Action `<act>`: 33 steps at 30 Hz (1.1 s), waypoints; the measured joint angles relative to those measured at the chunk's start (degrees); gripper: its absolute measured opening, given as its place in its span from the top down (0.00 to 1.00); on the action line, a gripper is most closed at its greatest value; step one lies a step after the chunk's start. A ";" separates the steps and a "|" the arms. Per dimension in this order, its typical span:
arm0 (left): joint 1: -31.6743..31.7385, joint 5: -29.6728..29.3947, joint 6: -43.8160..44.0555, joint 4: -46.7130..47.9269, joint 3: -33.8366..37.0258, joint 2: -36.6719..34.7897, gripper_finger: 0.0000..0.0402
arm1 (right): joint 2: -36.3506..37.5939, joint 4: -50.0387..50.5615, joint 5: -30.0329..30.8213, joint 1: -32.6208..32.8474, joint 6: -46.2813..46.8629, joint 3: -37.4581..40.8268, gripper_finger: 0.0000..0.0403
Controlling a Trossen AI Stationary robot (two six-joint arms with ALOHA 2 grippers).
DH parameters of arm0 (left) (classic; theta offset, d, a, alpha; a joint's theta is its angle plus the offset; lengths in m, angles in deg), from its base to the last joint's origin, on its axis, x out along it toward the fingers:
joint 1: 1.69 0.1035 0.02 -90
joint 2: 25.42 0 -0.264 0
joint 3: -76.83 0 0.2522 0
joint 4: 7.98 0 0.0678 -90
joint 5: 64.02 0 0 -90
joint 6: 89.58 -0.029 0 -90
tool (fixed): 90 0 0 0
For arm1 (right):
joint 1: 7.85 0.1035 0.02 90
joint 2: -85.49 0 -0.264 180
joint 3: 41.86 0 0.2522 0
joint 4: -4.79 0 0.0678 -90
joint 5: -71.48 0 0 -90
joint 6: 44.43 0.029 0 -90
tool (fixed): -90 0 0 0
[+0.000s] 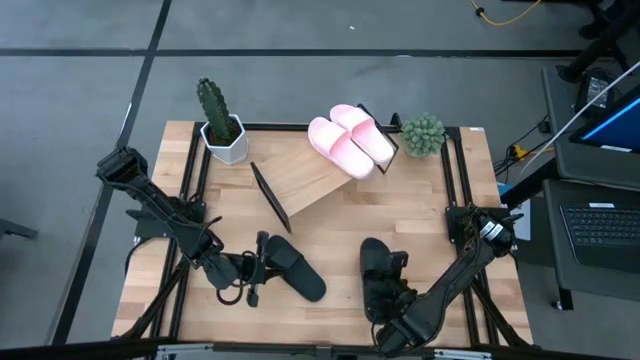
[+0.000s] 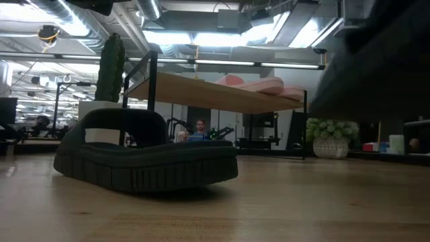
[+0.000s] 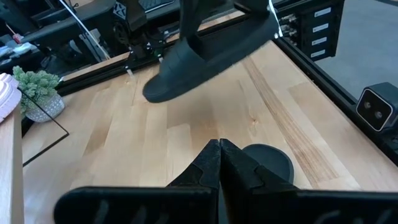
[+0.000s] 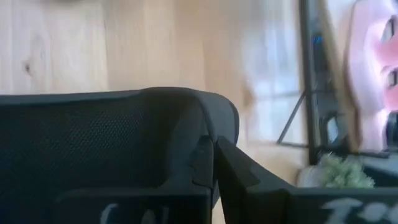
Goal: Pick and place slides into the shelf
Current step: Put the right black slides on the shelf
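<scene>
At the table's left front, the left gripper (image 1: 262,262) sits over the strap end of a black slide (image 1: 295,268) that lies flat on the tabletop (image 1: 330,215). Its own wrist view shows the two fingers (image 3: 210,163) pinched together over the strap of that slide, but it is well above the slide and holds nothing. This arm can wait where it is.

Behind it, toward the middle, the shelf (image 1: 310,175) stands level above the table on its black wire frame. The two pink slides (image 1: 350,138) already sit side by side at its right end, leaving the left part of the board bare. A cactus (image 1: 216,110) in a white pot stands just beside the shelf's left back corner.

At the right front, the right gripper (image 1: 385,285) has its fingers closed on the strap of the second black slide (image 1: 378,270), which looks lifted clear of the wood in the left wrist view. To finish this step well, I would carry it high enough to clear the shelf's front edge, bring it in just beside the pink pair without nudging them, lay the sole flat on the level board, and release only once it rests so it does not slip down. A small green plant (image 1: 422,133) by the shelf's right end needs a wide berth.
</scene>
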 joint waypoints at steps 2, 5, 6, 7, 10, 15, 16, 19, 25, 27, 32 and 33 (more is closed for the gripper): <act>0.00 0.00 0.00 -0.02 0.00 0.00 1.00 | 1.35 0.00 2.08 -0.37 -2.27 -0.13 0.98; 0.00 0.00 0.00 -0.15 0.00 0.00 1.00 | 3.37 0.03 5.54 -1.08 -5.57 -0.13 0.98; 0.00 0.00 0.00 -0.16 0.00 0.00 1.00 | 4.18 0.00 6.58 -1.37 -7.04 -0.13 0.98; 0.00 0.00 0.00 -0.22 0.00 0.00 1.00 | 5.05 0.00 7.61 -1.71 -8.51 -0.13 0.98; 0.00 0.00 0.00 -0.28 0.00 0.00 1.00 | 7.41 0.03 10.98 -2.82 -13.23 -0.15 0.98; 0.00 0.00 0.00 -0.31 0.00 0.00 1.00 | 10.96 -0.31 16.50 -5.42 -24.46 -0.15 0.98; 0.00 0.00 0.00 -0.31 0.00 0.00 1.00 | 11.68 -0.69 17.04 -6.09 -26.62 -0.15 0.98; 0.00 0.00 0.00 -0.31 0.00 0.00 1.00 | 13.77 -2.86 17.23 -8.75 -32.78 -0.15 0.98; 0.00 0.00 -0.02 -0.31 0.00 0.00 1.00 | 17.19 -12.83 17.25 -14.86 -50.36 -0.15 0.98; 0.00 0.00 -0.02 -0.29 0.00 0.00 1.00 | 18.31 -17.74 17.12 -17.07 -58.12 -0.15 0.98; 0.00 0.00 0.00 -0.31 0.00 0.00 1.00 | 21.51 -31.55 9.23 -24.01 -77.86 -0.13 0.98; 0.00 -0.02 0.00 -0.35 0.00 0.00 1.00 | 22.24 -33.90 6.23 -25.61 -80.85 -0.13 0.98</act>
